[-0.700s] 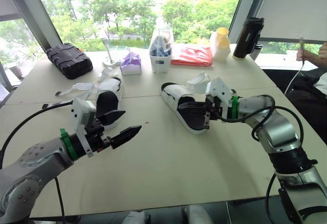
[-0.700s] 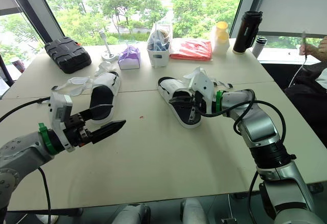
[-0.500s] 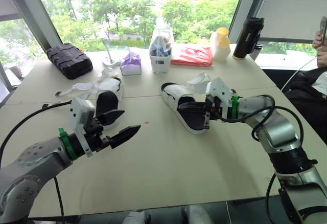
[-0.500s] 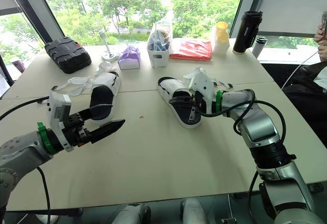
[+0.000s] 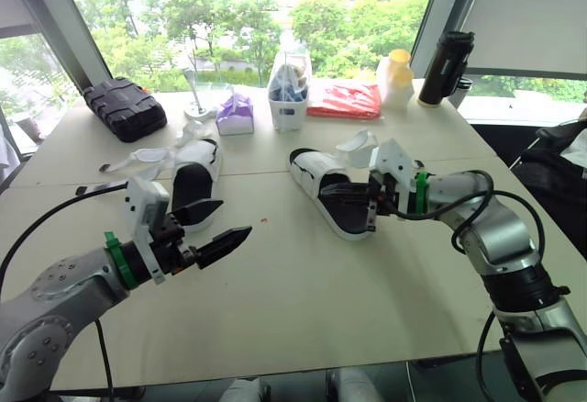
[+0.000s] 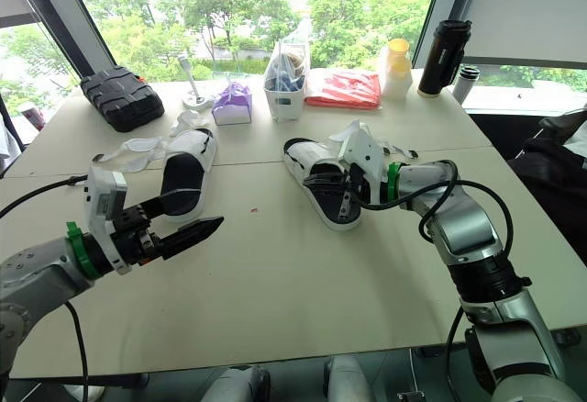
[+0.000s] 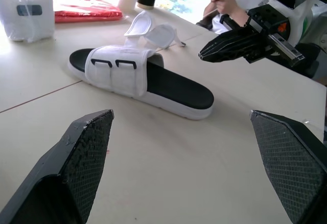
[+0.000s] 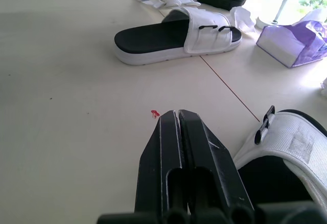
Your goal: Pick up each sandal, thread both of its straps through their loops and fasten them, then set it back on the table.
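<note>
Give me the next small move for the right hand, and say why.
Probably open the right hand and grip the right sandal by its edge: its fingers are shut on nothing beside that sandal, which lies flat on the table with both straps loose and unthreaded.

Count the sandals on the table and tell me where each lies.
2. The left sandal lies near the black case; the right sandal lies mid-table, beside the right hand.

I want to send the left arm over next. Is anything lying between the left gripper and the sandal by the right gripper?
Nothing visible. Only bare table with a tiny red speck lies between the open left gripper and that sandal. The shut right gripper hangs close by the sandal itself.
</note>
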Controlling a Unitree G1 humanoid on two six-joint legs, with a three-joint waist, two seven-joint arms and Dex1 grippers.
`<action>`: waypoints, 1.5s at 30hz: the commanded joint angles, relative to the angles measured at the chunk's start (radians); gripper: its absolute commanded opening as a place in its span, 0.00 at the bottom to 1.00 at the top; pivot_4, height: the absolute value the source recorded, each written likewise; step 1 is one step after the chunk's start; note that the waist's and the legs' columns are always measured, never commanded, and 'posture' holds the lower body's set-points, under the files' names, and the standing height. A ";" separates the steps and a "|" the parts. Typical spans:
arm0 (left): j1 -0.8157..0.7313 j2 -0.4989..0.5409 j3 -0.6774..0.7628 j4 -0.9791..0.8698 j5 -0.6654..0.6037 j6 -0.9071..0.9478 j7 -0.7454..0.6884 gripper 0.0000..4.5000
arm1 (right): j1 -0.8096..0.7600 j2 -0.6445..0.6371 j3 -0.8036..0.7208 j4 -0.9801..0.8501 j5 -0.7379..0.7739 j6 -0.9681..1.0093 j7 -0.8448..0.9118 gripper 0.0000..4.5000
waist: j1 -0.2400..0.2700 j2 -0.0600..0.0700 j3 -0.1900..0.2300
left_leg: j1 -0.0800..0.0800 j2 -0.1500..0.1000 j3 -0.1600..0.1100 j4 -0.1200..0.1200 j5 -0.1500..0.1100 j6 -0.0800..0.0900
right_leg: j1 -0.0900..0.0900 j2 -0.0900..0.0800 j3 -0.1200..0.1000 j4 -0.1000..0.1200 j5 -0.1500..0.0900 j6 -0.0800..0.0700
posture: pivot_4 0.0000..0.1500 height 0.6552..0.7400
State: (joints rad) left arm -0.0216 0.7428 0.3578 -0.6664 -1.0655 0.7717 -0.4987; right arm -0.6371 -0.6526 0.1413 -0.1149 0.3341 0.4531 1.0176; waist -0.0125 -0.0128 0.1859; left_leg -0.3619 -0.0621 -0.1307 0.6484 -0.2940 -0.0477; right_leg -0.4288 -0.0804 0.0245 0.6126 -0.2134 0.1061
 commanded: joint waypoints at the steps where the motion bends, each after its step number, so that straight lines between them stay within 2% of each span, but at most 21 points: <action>1: 0.002 0.009 0.041 -0.013 -0.013 -0.024 -0.007 0.99 | -0.009 0.003 -0.017 -0.020 -0.003 -0.017 -0.003 0.00 | 0.000 0.000 0.000 | 0.000 0.000 0.000 0.000 0.000 0.000 | 0.000 0.000 0.000 0.000 0.000 0.000 | 1.00 1.00; 13: 0.017 0.005 0.043 -0.001 0.026 -0.043 -0.012 0.99 | -0.032 0.016 -0.019 0.031 -0.062 -0.056 -0.058 0.00 | 0.000 0.000 0.000 | 0.000 0.000 0.000 0.000 0.000 0.000 | 0.000 0.000 0.000 0.000 0.000 0.000 | 1.00 1.00; 16: 0.018 0.004 0.039 0.004 0.035 -0.048 -0.019 1.00 | -0.049 0.021 -0.021 0.072 -0.107 -0.084 -0.100 0.19 | 0.000 0.000 0.000 | 0.000 0.000 0.000 0.000 0.000 0.000 | 0.000 0.000 0.000 0.000 0.000 -0.001 | 1.00 1.00; 23: 0.009 -0.004 0.020 0.016 0.064 -0.063 -0.032 1.00 | -0.092 0.007 0.048 0.208 -0.342 -0.308 -0.216 0.97 | -0.001 0.000 0.000 | 0.000 0.000 0.000 0.000 0.000 0.000 | 0.000 0.000 0.000 0.000 0.000 -0.001 | 1.00 1.00; 35: 0.014 -0.012 0.009 0.012 0.086 -0.070 -0.041 1.00 | -0.183 0.056 0.224 0.516 -0.745 -0.673 -0.491 0.99 | -0.006 0.000 0.000 | 0.000 0.000 0.001 0.000 0.000 0.000 | 0.000 0.000 0.000 0.000 0.000 -0.001 | 1.00 1.00; 38: 0.014 -0.013 0.008 0.009 0.088 -0.069 -0.041 1.00 | -0.252 0.079 0.289 0.633 -0.870 -0.736 -0.597 0.99 | -0.007 0.000 0.000 | 0.001 0.000 0.001 -0.001 0.000 0.000 | 0.000 0.000 0.001 0.000 0.000 -0.001 | 1.00 1.00; 41: 0.015 -0.014 0.011 0.008 0.091 -0.068 -0.042 1.00 | -0.320 0.121 0.324 0.753 -0.934 -0.760 -0.675 0.99 | -0.007 0.000 0.000 | 0.001 -0.001 0.001 -0.001 0.000 -0.001 | 0.000 0.001 0.001 0.000 -0.001 -0.002 | 1.00 1.00; 45: 0.019 -0.017 0.014 0.003 0.091 -0.068 -0.041 1.00 | -0.448 0.231 0.405 1.008 -1.044 -0.788 -0.839 0.99 | -0.012 0.000 0.000 | 0.001 -0.001 0.001 -0.001 0.001 -0.001 | 0.000 0.001 0.001 0.000 -0.001 -0.003 | 1.00 1.00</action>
State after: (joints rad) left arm -0.0006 0.7276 0.3660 -0.6398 -0.9752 0.7249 -0.5384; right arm -1.0303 -0.4472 0.5220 0.8288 -0.6623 -0.3155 0.2610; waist -0.0245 -0.0126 0.1863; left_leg -0.3601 -0.0630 -0.1288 0.6469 -0.2931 -0.0493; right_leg -0.4292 -0.0795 0.0260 0.6129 -0.2139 0.1022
